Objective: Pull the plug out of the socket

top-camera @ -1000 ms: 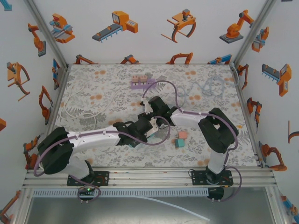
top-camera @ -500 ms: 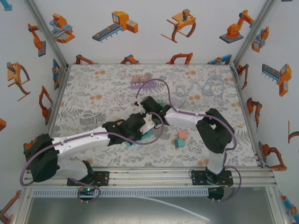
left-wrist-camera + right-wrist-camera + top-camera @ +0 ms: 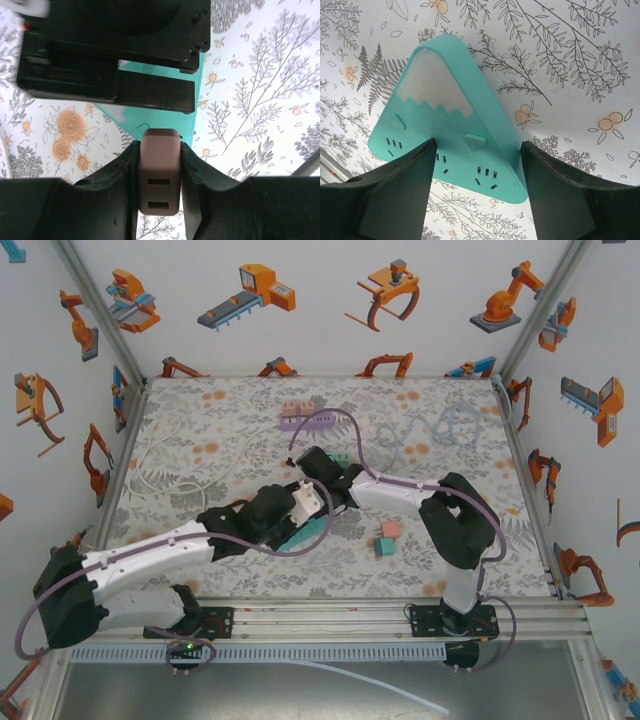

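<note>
L hand [image 3: 159, 146] is clamped on the plug [image 3: 159, 172]. Both fingers [image 3: 120, 175] press its flat sides, tips about level w/ its rounded end. Plug is a brownish-pink block w/ two slim ports on the face turned toward the wrist cam. Just past the fingertips the teal socket [image 3: 150, 117] lies flat on the floral surface [image 3: 260, 100]. Plug overlaps it in this view, so can't tell the gap btwn them. Further ahead a black housing [image 3: 115, 50] sits over the socket's far part.

R hand [image 3: 477, 150] is part open, its fingers [image 3: 395, 195] apart over the broad end of the socket. One finger overlaps a socket corner and the other is just beside the opposite corner; can't tell if either touches. Socket is a rounded triangle w/ its white tip pointing away from the hand. The slot groups [image 3: 485, 172] on the teal part are bare.

From above, both hands are close together mid-surface, w/ the socket [image 3: 314, 530] peeking out on the near side of the L hand. Well off to the R of both hands are a pink block [image 3: 391, 529] and a teal block [image 3: 384, 547], the pink one just behind the teal one. Far ahead lies a purple strip [image 3: 305, 422] w/ small blocks on it.
</note>
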`<state>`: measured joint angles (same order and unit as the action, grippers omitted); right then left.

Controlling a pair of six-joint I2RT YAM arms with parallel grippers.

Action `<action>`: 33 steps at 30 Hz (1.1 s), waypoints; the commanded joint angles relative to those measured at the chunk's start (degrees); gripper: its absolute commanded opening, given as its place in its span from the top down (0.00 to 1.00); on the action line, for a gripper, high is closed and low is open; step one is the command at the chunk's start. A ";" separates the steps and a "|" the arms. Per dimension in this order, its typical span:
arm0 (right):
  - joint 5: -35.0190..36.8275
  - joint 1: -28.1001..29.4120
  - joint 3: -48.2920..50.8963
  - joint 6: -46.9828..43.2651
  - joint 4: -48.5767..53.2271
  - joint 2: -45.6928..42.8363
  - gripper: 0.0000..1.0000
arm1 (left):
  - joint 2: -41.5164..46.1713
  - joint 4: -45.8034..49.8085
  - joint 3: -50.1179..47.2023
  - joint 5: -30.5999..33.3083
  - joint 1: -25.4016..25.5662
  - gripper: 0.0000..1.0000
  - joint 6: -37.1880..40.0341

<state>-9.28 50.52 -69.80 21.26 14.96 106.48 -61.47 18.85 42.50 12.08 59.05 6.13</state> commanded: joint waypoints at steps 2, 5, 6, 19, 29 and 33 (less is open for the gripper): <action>4.09 0.15 1.30 0.16 5.26 -1.64 0.37 | 7.05 -2.41 -3.13 -2.60 -1.41 0.94 -4.07; 1.59 0.19 0.97 1.37 2.41 -4.48 0.36 | 12.30 -3.74 -5.35 -3.66 -1.84 0.95 -7.11; 1.00 0.10 0.90 1.95 1.52 -5.46 0.36 | 13.91 -4.21 -5.95 -3.73 -1.93 0.95 -8.25; 7.16 -7.17 8.65 13.59 -5.43 -25.92 0.35 | 20.98 -18.62 -10.32 -5.06 -1.79 0.95 -46.22; 4.75 -24.26 20.18 21.11 -4.07 -42.34 0.36 | -0.75 -44.48 -10.96 -5.88 7.03 0.95 -60.64; 5.91 -27.73 22.62 21.02 -2.15 -48.09 0.35 | -15.47 -51.71 -5.37 -9.31 11.79 0.96 -61.91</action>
<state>-4.64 24.21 -48.18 40.84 11.16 61.80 -71.20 -22.00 33.19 6.07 68.45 -52.25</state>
